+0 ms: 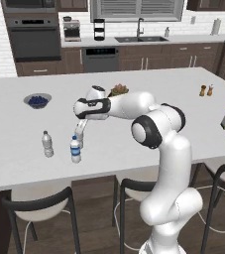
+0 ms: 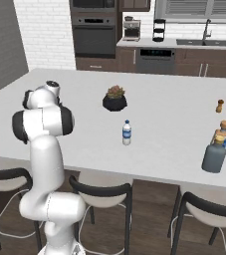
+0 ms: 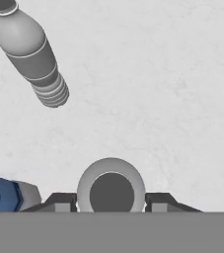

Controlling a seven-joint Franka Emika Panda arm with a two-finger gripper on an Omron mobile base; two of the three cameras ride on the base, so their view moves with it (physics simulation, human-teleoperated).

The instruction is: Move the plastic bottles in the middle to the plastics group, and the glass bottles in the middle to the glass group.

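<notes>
White marble-look kitchen island [image 1: 134, 144] carries the plastics group at its left end. My claw [image 3: 111, 207] straddles a slim clear plastic bottle [image 3: 111, 187] beside the blue-labelled bottle [image 1: 75, 150], fingers narrow, grip uncertain.

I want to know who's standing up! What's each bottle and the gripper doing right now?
plain bottle: upright, capped.
blue-labelled bottle: upright, capped.
third bottle: upright between the gripper's fingertips.
gripper: straddles that bottle; grip unclear.
middle bottle: upright, capped, alone.
grey-blue bottle: upright, stoppered.
</notes>
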